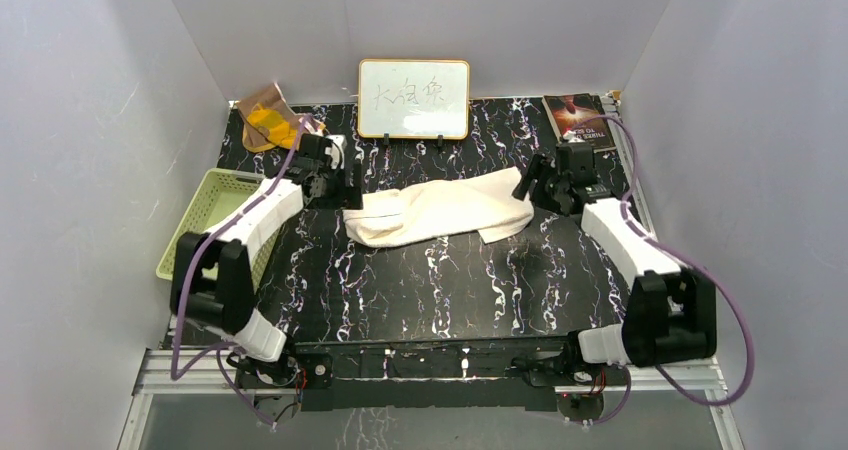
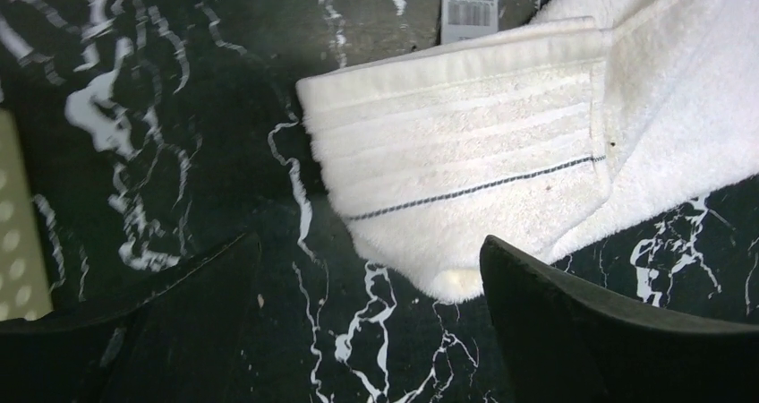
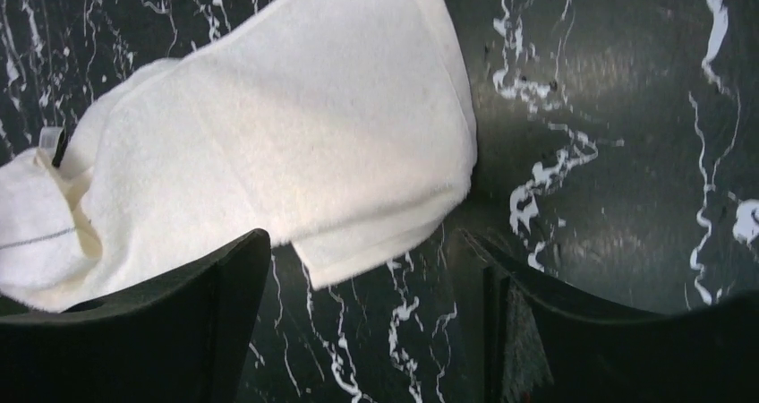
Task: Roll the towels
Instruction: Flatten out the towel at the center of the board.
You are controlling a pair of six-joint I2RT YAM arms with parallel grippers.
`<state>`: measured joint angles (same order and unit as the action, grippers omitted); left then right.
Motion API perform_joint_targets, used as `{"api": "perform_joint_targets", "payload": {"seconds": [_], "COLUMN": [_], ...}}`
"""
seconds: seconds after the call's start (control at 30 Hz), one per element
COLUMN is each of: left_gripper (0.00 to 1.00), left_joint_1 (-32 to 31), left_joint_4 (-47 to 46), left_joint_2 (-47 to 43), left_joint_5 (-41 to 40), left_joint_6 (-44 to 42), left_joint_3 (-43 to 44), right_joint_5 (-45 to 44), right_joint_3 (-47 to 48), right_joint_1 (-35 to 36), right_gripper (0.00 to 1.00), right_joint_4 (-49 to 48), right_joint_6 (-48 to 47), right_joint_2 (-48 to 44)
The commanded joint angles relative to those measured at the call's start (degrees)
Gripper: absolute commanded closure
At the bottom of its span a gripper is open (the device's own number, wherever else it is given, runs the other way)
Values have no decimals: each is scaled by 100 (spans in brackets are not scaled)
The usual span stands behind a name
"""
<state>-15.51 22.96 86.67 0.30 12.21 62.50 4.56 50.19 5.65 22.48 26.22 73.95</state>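
The cream towel [image 1: 440, 210] lies folded in a long band across the middle of the marble-patterned table. Its left end, with a thin dark line [image 2: 474, 188] and a white label [image 2: 468, 11], shows in the left wrist view, where the towel [image 2: 465, 152] reaches down between the fingers. My left gripper [image 1: 345, 185] [image 2: 369, 242] stands open at that end, holding nothing. At the other end my right gripper [image 1: 528, 185] [image 3: 365, 235] is open too, over a corner of the towel [image 3: 286, 152]. The orange-and-brown cloth [image 1: 268, 120] lies crumpled at the back left corner.
A pale green slotted basket [image 1: 205, 220] sits at the left table edge, beside the left arm. A small whiteboard [image 1: 413, 98] stands at the back centre. A dark booklet [image 1: 578, 118] lies at the back right. Grey walls close in three sides.
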Motion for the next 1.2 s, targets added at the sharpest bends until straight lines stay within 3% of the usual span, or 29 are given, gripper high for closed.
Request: {"api": "perform_joint_targets", "payload": {"seconds": [0.0,0.23,0.4,0.8,0.97,1.03,1.07,1.17], "left_gripper": [10,14,14,19,20,20,21,38], "left_joint_1": [-17,-177,-376,-752,-756,-752,-752,-748], "left_joint_4": [-307,-511,-373,141,190,252,259,221], "left_joint_2": [648,1649,2165,2686,2635,2692,2726,2789], "left_joint_5": [1041,1615,2003,1910,1597,1377,1278,1157], "left_joint_6": [-931,-1910,-2363,-2679,-2718,-2727,-2724,-2663], "left_joint_3": [598,1780,2414,2670,2492,2478,2471,2419], "right_joint_5": [-522,-804,-939,-1889,-2004,-1873,-1817,-1649], "right_joint_3": [994,3142,4140,4828,4700,4618,4581,4404], "right_joint_1": [41,41,50,222,287,288,288,275], "right_gripper": [30,34,40,50,70,84,96,100], "right_joint_4": [-274,426,766,1099,1086,1036,1014,847], "right_joint_6": [-433,-710,-987,-1573,-1659,-1667,-1666,-1618], "right_joint_2": [880,3140,4293,5158,5262,5263,5250,5078]}}
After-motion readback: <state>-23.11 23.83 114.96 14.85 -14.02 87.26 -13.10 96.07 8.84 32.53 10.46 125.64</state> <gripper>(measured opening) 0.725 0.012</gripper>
